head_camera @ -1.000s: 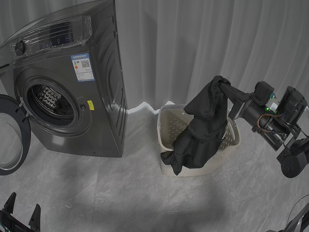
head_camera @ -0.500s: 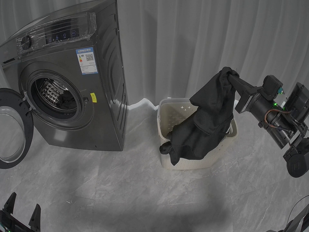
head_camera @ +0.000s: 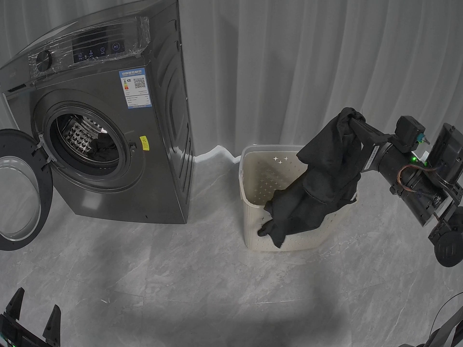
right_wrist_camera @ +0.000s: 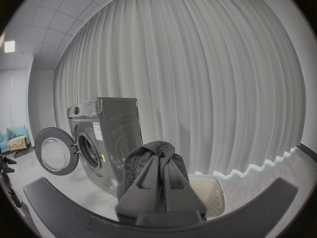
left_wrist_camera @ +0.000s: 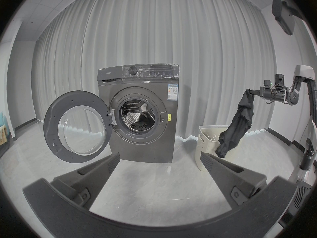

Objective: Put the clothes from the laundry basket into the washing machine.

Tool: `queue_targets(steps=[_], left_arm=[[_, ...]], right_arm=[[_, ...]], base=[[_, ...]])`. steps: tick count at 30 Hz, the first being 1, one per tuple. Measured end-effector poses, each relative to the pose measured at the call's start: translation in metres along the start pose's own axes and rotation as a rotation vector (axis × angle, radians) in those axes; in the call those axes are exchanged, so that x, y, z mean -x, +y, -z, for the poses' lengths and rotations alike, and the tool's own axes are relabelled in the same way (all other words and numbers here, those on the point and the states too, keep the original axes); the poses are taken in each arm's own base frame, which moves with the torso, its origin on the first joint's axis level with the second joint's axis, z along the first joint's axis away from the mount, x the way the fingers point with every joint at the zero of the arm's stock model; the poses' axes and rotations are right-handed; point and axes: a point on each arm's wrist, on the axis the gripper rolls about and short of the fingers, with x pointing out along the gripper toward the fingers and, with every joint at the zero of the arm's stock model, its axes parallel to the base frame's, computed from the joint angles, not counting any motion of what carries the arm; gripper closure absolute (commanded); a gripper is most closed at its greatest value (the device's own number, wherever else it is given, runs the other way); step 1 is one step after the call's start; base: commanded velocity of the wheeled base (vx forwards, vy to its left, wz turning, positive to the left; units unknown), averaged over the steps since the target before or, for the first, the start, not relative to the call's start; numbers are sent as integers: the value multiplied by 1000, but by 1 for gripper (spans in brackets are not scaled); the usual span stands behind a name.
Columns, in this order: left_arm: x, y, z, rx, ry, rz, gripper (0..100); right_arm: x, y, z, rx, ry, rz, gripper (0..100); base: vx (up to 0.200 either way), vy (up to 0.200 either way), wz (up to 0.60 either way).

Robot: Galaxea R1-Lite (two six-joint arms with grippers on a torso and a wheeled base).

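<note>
The right gripper point(head_camera: 358, 122) is clamped on the top of a black garment point(head_camera: 333, 165), which hangs below it, its lower end trailing over the rim of the laundry basket point(head_camera: 251, 218) beneath. The washing machine point(head_camera: 164, 136) stands well off to that gripper's left, door point(head_camera: 19, 193) open, something dark in the drum point(head_camera: 103, 146); the left gripper point(head_camera: 33, 314) sits low, fingers apart, empty. The lift looks done — carry and drop remain; whether more clothes lie under the garment I cannot tell.
</note>
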Motion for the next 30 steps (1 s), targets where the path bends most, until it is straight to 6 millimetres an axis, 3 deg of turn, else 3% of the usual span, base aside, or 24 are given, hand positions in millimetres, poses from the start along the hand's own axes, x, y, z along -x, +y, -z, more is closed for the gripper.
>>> queue_targets(steps=[30], left_arm=[[0, 0, 0, 3, 1, 0, 0]], right_arm=[[7, 24, 0, -61, -6, -131, 100]], base=[[0, 200, 0]])
